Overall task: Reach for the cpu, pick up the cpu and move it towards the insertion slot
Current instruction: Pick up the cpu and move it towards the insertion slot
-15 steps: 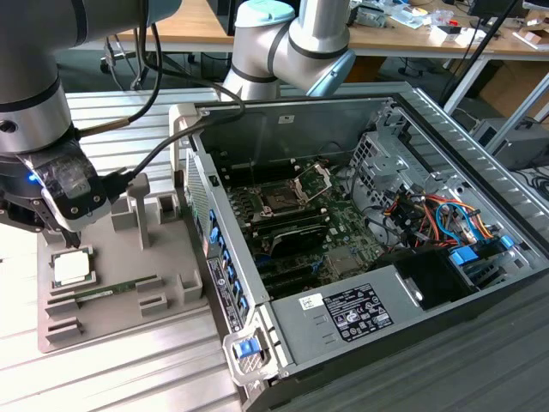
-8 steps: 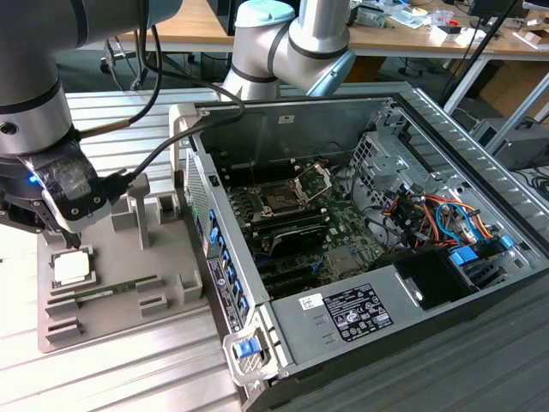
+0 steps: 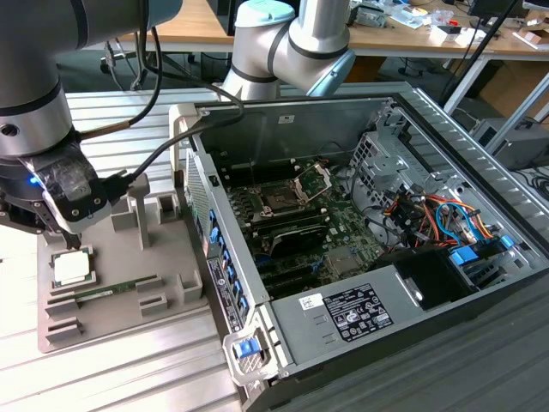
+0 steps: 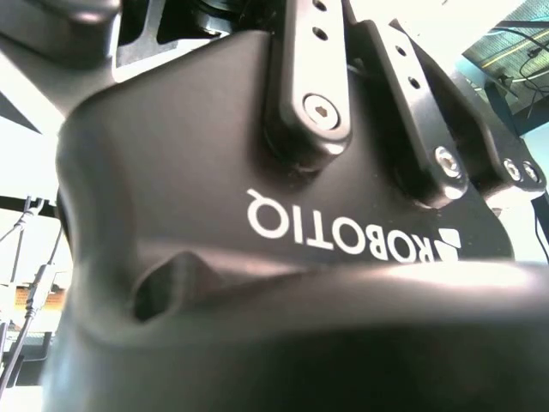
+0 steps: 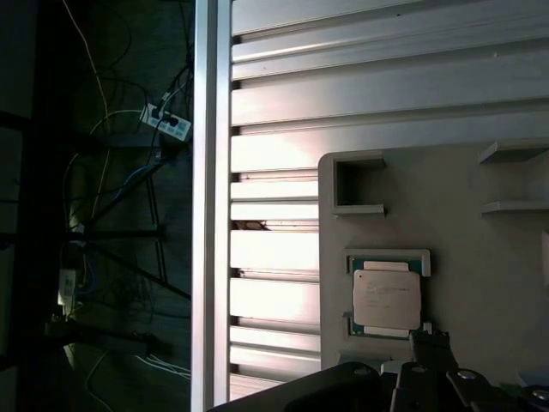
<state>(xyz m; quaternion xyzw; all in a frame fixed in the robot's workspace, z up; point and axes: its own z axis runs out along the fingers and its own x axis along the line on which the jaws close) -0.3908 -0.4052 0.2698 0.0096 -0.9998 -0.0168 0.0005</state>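
Observation:
The cpu (image 3: 71, 268), a flat square chip with a pale metal top, lies in its recess on the grey holder block (image 3: 163, 257) at the exterior view's left. My gripper (image 3: 72, 240) hangs just above it, apart from it. In the first wrist view the cpu (image 5: 387, 298) lies in its framed seat, close to the dark gripper (image 5: 429, 378) parts at the picture's edge. The gripper body (image 4: 283, 215) is seen close up in the second wrist view. The insertion slot (image 3: 279, 199), a dark square socket with its silver frame raised, sits on the motherboard inside the open computer case.
A green memory stick (image 3: 116, 292) lies on the holder block beside the cpu. The case wall (image 3: 219, 257) stands between the block and the motherboard. Coloured cables (image 3: 429, 215) crowd the case's right side. The ribbed metal table (image 5: 274, 129) ends in an edge with a drop beyond.

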